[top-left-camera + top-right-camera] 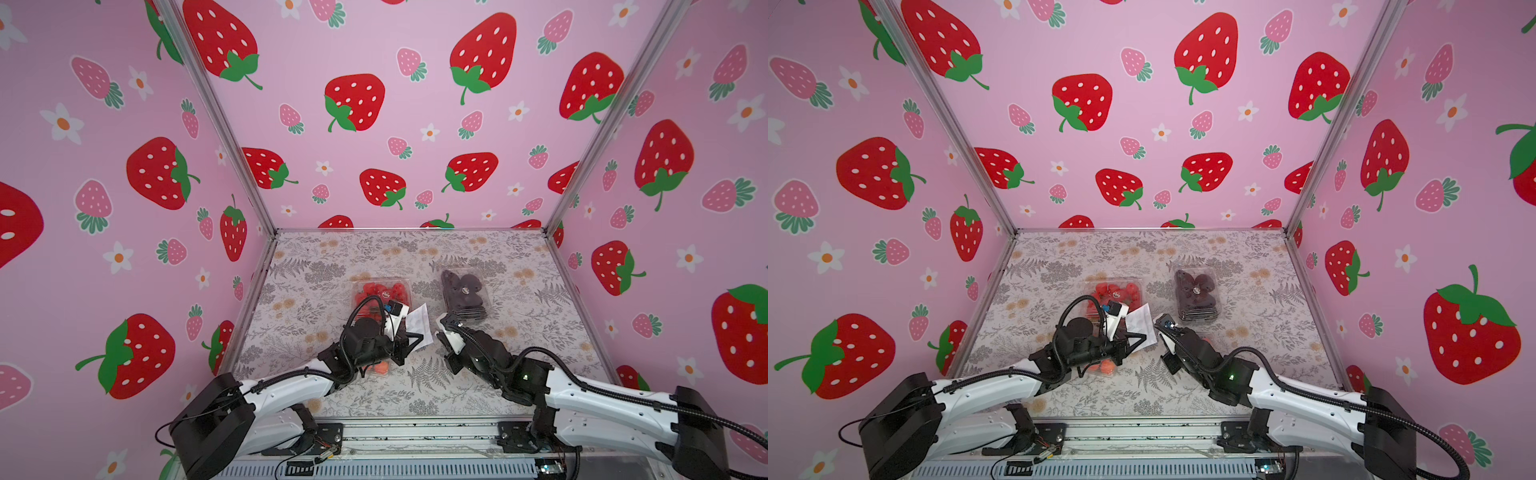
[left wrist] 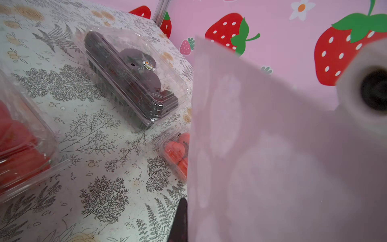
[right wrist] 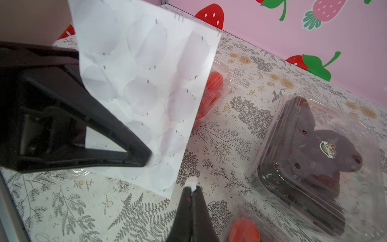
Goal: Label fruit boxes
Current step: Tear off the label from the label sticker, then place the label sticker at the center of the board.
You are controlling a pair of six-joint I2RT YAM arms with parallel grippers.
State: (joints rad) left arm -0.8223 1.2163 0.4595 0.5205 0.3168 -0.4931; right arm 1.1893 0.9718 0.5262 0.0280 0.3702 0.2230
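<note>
right fingers [image 3: 185, 203], closed, pinch a white piece clear of the sticker sheet [image 3: 146, 83]; left fingers [image 3: 117, 146] clamp the sheet. beyond, dark-fruit box [image 3: 310, 159] rests on the bench [image 3: 230, 136], strawberry box [image 3: 213, 88] behind the sheet.

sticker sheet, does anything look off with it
Yes. The sticker sheet, held up by the left gripper, is creased and buckled, not flat. The right gripper is shut on only a small white scrap, which seems separate from the sheet.
</note>
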